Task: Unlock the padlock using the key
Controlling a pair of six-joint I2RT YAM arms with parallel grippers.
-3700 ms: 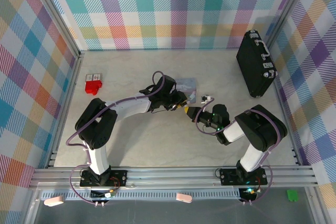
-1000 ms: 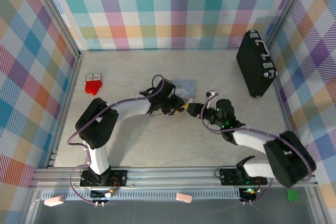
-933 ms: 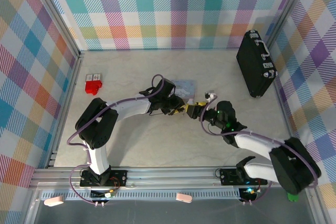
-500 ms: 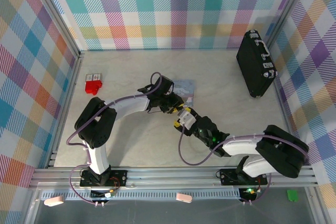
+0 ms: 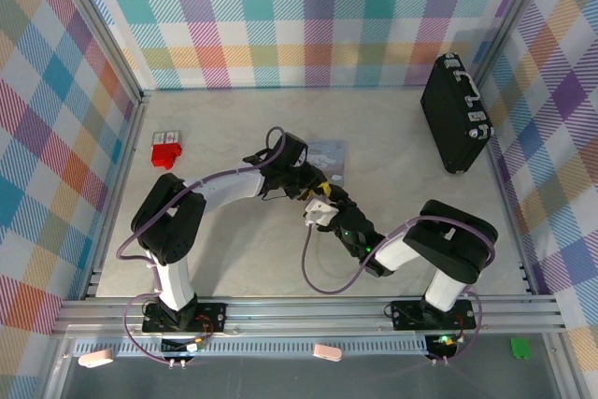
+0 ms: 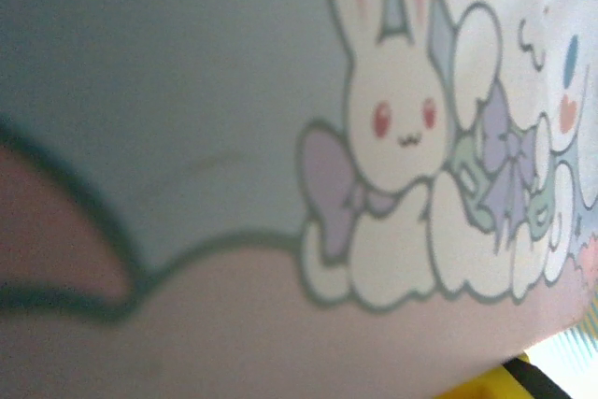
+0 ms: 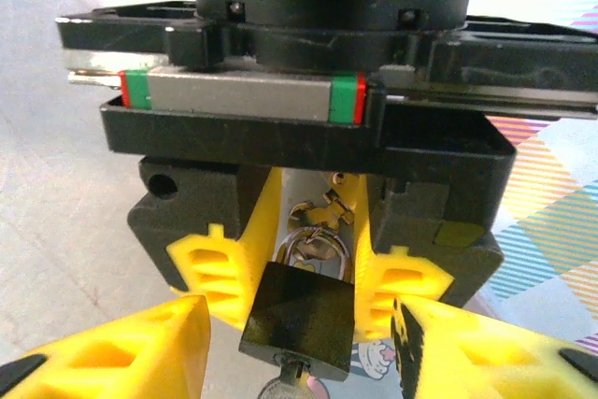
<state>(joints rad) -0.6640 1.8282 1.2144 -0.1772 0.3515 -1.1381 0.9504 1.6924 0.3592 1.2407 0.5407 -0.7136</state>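
The case (image 5: 456,114) stands well apart at the far right and has no part in this. Mid-table, the tin (image 5: 327,156) lies just beyond the two grippers, its bunny print close under the left wrist camera.

The left gripper (image 7: 297,292) is pinched on the padlock (image 7: 301,320), holding it off the table between its yellow fingers (image 7: 222,277). The shackle points back into that gripper and the keyhole end points out. The right gripper (image 5: 324,203) faces it head-on with its jaws spread, one to each side of the lock body and touching nothing.

A silvery key (image 7: 285,382) seems to sit in the keyhole (the frame edge cuts it off, so how deep is unclear). The lock's long axis runs along the line between the two grippers. The key therefore lies straight ahead of the right gripper, which is the nearer one. As I judge it, the next move is to close on the key and twist about that axis.
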